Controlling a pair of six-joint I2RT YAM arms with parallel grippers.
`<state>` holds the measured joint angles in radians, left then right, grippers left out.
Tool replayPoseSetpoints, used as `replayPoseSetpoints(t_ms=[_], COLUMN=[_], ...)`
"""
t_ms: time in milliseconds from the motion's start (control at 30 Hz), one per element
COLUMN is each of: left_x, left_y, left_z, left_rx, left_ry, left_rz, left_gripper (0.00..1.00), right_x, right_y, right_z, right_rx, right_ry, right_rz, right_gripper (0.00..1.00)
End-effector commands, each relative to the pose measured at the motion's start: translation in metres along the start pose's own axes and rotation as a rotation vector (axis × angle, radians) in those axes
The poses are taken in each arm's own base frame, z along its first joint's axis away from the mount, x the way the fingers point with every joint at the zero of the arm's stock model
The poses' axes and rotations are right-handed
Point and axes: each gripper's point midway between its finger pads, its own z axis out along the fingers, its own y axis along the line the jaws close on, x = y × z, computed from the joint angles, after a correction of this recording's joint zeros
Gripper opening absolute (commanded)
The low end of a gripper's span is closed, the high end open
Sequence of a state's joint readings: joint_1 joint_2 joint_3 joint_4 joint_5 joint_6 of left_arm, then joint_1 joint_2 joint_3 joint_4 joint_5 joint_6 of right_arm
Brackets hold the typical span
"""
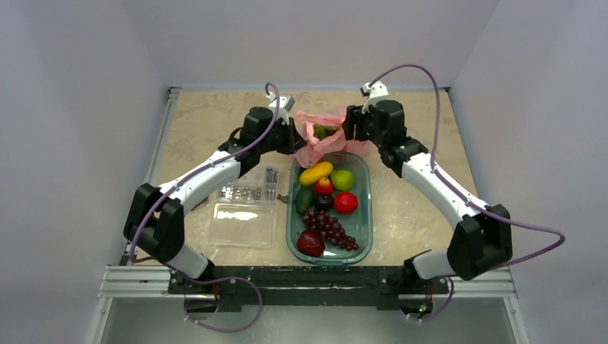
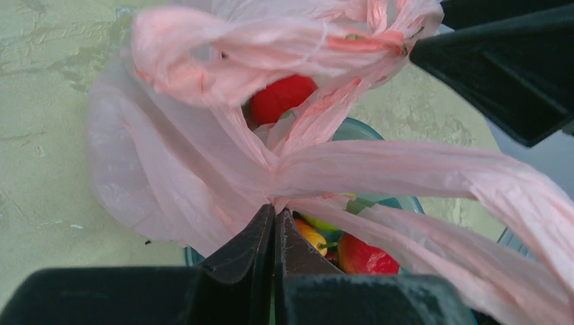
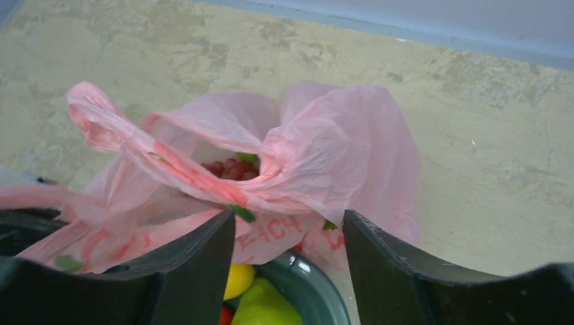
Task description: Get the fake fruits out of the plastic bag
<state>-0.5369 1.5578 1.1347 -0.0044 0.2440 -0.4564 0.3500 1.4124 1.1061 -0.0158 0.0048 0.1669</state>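
The pink plastic bag (image 1: 331,117) sits at the far end of the green tray (image 1: 364,215), bunched and partly lifted between both grippers. My left gripper (image 2: 274,208) is shut on a pinch of the bag's film (image 2: 176,169) near a handle. A red fruit (image 2: 281,97) shows through the bag's mouth. My right gripper (image 3: 290,223) is open, its fingers either side of the bag's lower edge (image 3: 338,156). A reddish, bumpy fruit (image 3: 229,168) shows inside the opening. In the top view the left gripper (image 1: 300,140) and right gripper (image 1: 349,127) flank the bag.
The tray holds several fruits: a yellow one (image 1: 315,173), a green apple (image 1: 342,179), a red one (image 1: 345,202), dark purple grapes (image 1: 331,228), a dark red apple (image 1: 310,243). A clear box of metal parts (image 1: 249,192) and a clear lid (image 1: 244,224) lie left of the tray.
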Motion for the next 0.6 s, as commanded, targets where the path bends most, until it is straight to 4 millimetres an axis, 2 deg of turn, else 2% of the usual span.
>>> replayPoseSetpoints(t_ms=[0, 100, 200, 333, 467, 567], left_x=[-0.038, -0.037, -0.033, -0.025, -0.024, -0.024], left_y=[-0.026, -0.02, -0.019, -0.014, -0.023, -0.024], left_z=[-0.018, -0.016, -0.013, -0.008, -0.009, -0.008], left_rx=[0.074, 0.07, 0.1, 0.099, 0.142, 0.152], left_ry=[-0.076, -0.05, -0.033, 0.0, 0.031, 0.038], left_rz=[0.048, -0.005, -0.028, -0.044, -0.066, -0.098], left_gripper=[0.0, 0.0, 0.0, 0.0, 0.0, 0.0], right_x=[-0.025, -0.032, -0.037, -0.034, -0.029, -0.018], right_y=[-0.003, 0.002, 0.021, 0.028, 0.032, 0.038], right_z=[-0.03, -0.037, -0.039, -0.029, -0.018, -0.003], right_rx=[0.107, 0.089, 0.053, 0.127, 0.17, 0.165], right_ry=[0.003, 0.004, -0.016, 0.02, 0.08, 0.152], right_rz=[-0.203, -0.281, -0.36, -0.457, -0.533, -0.582], right_gripper=[0.64, 0.73, 0.8, 0.81, 0.81, 0.81])
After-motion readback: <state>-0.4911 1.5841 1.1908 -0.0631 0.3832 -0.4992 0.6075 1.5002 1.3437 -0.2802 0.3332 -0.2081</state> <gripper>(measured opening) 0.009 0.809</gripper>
